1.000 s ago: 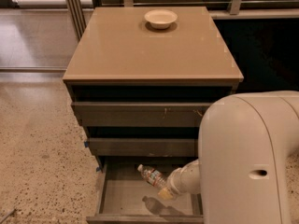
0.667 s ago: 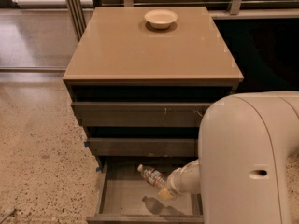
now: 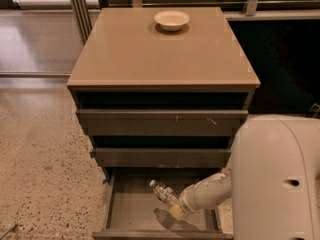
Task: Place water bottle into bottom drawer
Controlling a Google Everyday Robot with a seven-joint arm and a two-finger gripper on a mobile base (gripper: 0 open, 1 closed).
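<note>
Low at the right side of the pulled-out bottom drawer (image 3: pixel 131 206), a wide grey-brown tray with a plain flat floor: the pale two-finger tool (image 3: pixel 176 211), pinching the lower end of a small clear crinkled plastic water bottle (image 3: pixel 164 193) with a white cap and a coloured label band. Holds the bottle tilted, cap up and to the left, base down at the tool, inside the drawer's walls and apparently just above its floor, to judge by the dark shadow (image 3: pixel 167 220) cast beneath. Reaches in from the right on a cream, rounded arm (image 3: pixel 207 191), with the robot's bulky white body (image 3: pixel 277 179) filling the lower right corner.

Above, two shallower grey-brown drawers (image 3: pixel 160 121) of the same cabinet, pushed further in. On the tan counter (image 3: pixel 160 59) at the top, only a cream shallow bowl (image 3: pixel 171 19) near the back edge, well apart from the action. Speckled stone floor (image 3: pixel 45 174) to the left.

Most of the job apparently done: drawer open, bottle carried down and in. Left to do, by the look of it: lowering the last bit, letting go, and drawing the arm back out. Some risk of the round bottle rolling once released.
</note>
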